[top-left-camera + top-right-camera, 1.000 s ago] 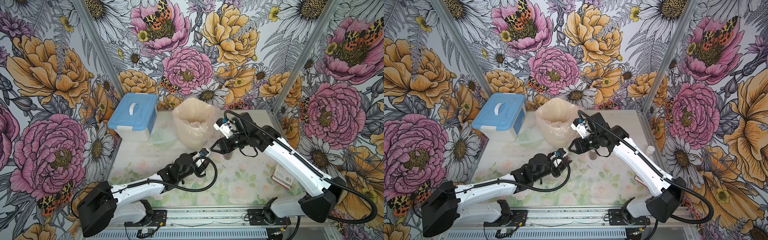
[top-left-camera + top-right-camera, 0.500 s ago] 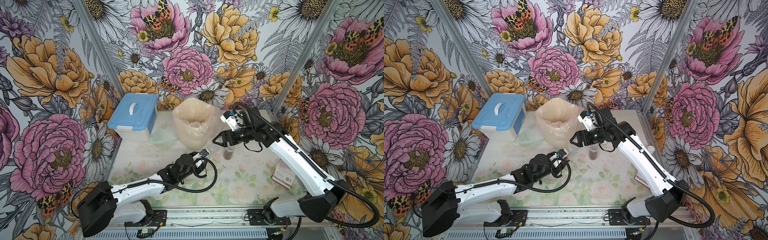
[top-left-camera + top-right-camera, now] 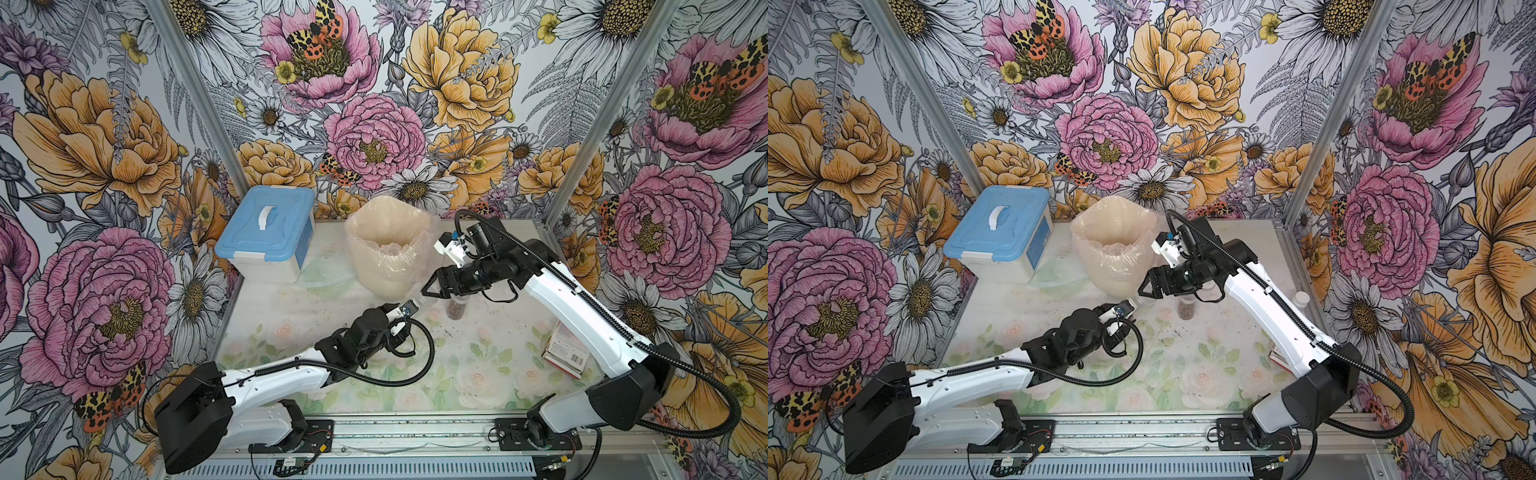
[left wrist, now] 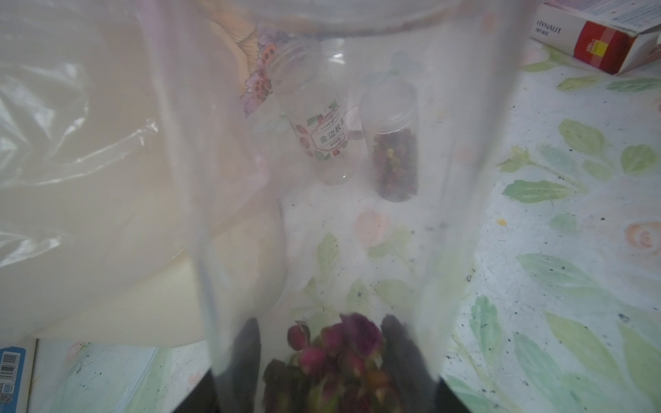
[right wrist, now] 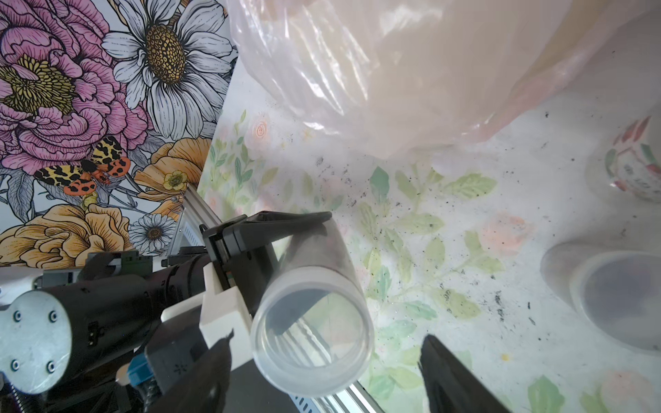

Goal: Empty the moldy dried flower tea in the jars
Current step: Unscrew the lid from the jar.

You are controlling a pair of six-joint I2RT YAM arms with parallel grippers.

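Gripping a clear jar (image 5: 314,286) at its base end, the left gripper (image 4: 320,321) held it tilted off the surface (image 4: 536,250), with pink-brown dried flower tea (image 4: 332,354) heaped at the gripped end. The right gripper (image 3: 432,287) stood wide open and empty around the jar's white-rimmed end. Beyond stood a labelled jar (image 4: 322,137), marked "金边玫" and empty-looking. A second jar (image 4: 393,157) beside it held tea. A red-and-white box (image 4: 604,32) read "HYNAUT".

You have bright, even light in both top views, with only faint, soft shadows on the counter (image 3: 478,374). Your left wrist view is milky: the held jar (image 4: 357,232) sits close to the lens and blurs everything behind it. In your right wrist view the plastic bag (image 5: 339,53) shows white glare streaks, and the lidded jar (image 5: 615,300) is out of focus
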